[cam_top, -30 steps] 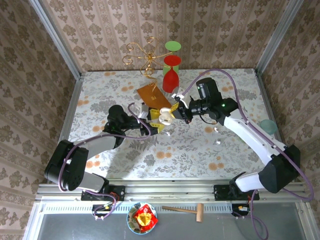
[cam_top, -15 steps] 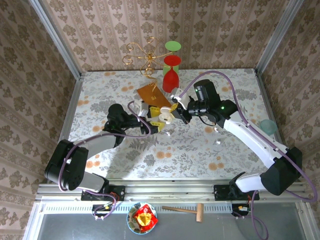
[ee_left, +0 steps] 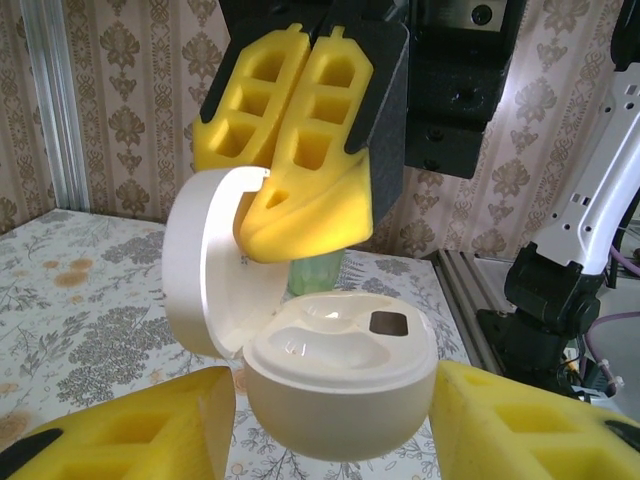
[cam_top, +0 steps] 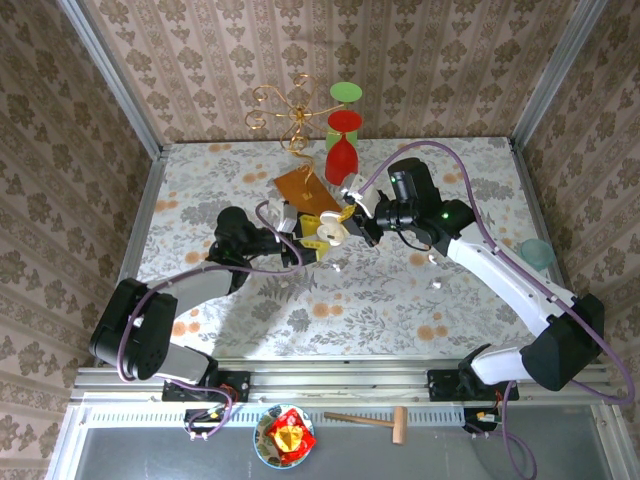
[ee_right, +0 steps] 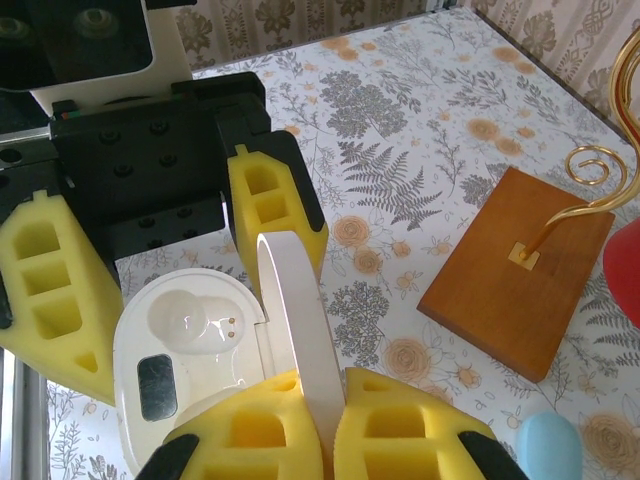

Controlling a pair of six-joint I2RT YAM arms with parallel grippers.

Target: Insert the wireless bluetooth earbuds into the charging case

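- Top view: the left gripper and right gripper meet over mid-desk. They hold the white case between them, off the surface. Tiny white bits that I take for earbuds lie loose on the desk to the right, well apart from the case. They are too small to be sure of.
- Left wrist: the left gripper presses its yellow fingers against both sides of the case, grasping its base. The lid stands open, and the right gripper pinches it from above. The wells look empty.
- Right wrist: the right gripper is clenched on the lid, which stands upright between its fingers. The one well in clear view in the case shows two bare contact pins and no earbud.
- Progress, as I judge it: the case is opened and steadied, but nothing is seated yet. Every earbud has yet to be picked up and pressed in. Both grippers are occupied, so one must let go first.
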